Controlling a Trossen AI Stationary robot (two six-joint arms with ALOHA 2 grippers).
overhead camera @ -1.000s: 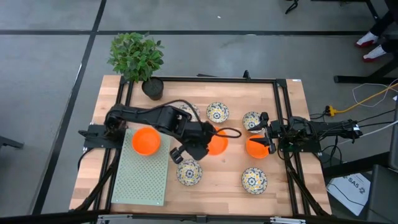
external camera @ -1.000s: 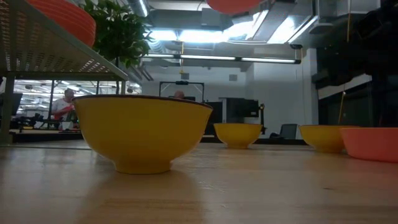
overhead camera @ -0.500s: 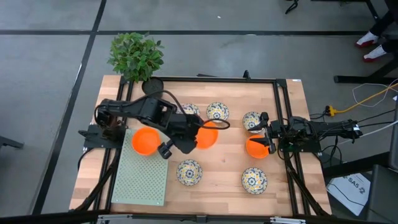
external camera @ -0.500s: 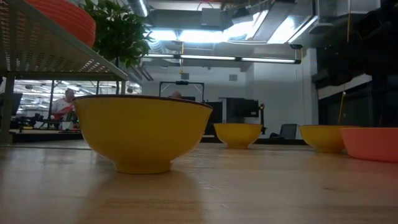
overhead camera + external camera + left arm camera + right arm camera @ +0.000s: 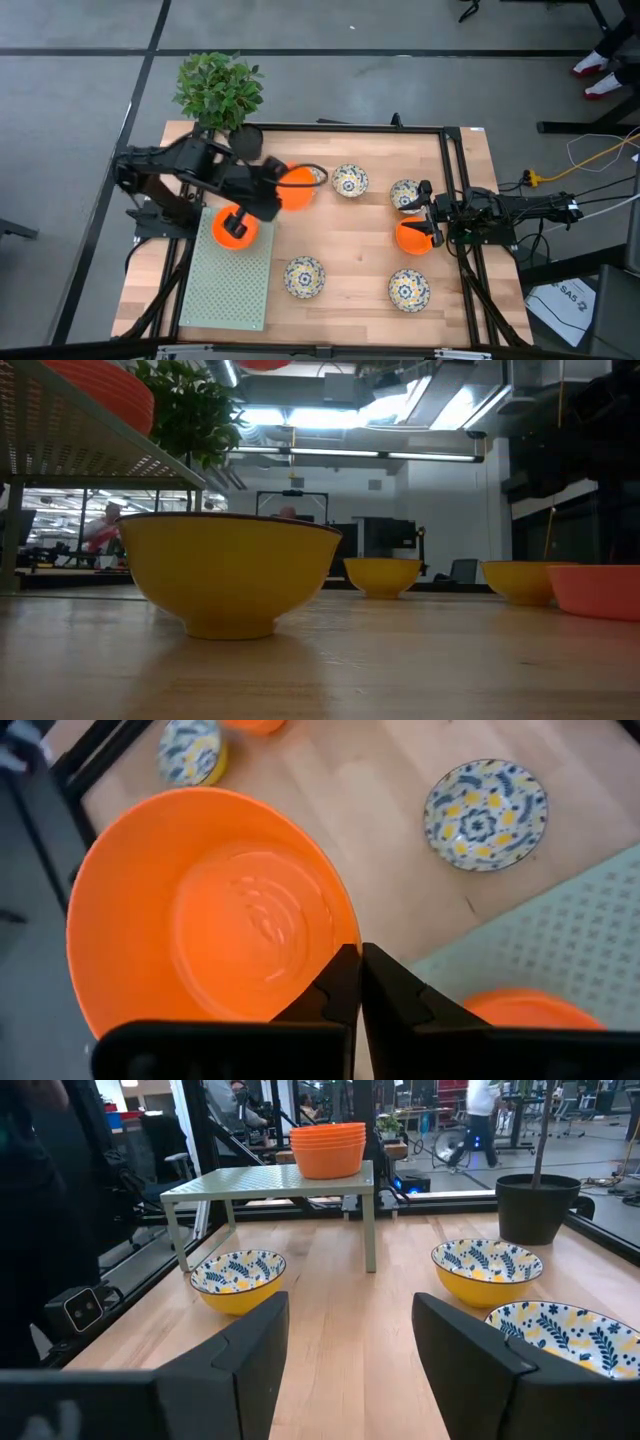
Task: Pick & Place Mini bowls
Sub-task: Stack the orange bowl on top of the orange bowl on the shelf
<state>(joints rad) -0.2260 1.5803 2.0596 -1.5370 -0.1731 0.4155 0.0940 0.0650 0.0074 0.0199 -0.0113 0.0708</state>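
Observation:
My left gripper (image 5: 350, 982) is shut on a plain orange bowl (image 5: 295, 187), carried in the air between the table's middle and the green rack (image 5: 228, 285). A stack of orange bowls (image 5: 232, 228) sits on that rack. Another orange bowl (image 5: 410, 238) rests on the table by my right gripper (image 5: 428, 214), which waits open (image 5: 345, 1350) at the right side. Several white floral bowls stand on their bases on the wood: (image 5: 349, 181), (image 5: 404, 193), (image 5: 304, 276), (image 5: 409, 289). In the low view only the carried bowl's underside (image 5: 265, 363) shows, at the top edge. My left gripper pinches the orange bowl's rim (image 5: 338, 935) between its two fingers, one finger (image 5: 335, 988) on the inner wall and the other outside. The bowl is lifted clear of the table, its opening facing the wrist camera.
A black plant pot (image 5: 245, 140) with a leafy plant (image 5: 218, 90) stands at the far left corner, close to the left arm. Black rails (image 5: 455, 180) frame the table. Bare wood (image 5: 350, 250) lies between the floral bowls.
My left gripper has carried the orange bowl from the table's middle toward the left and far edges, nearing the rack's far end. It has stayed shut on the bowl. My right arm has kept still.

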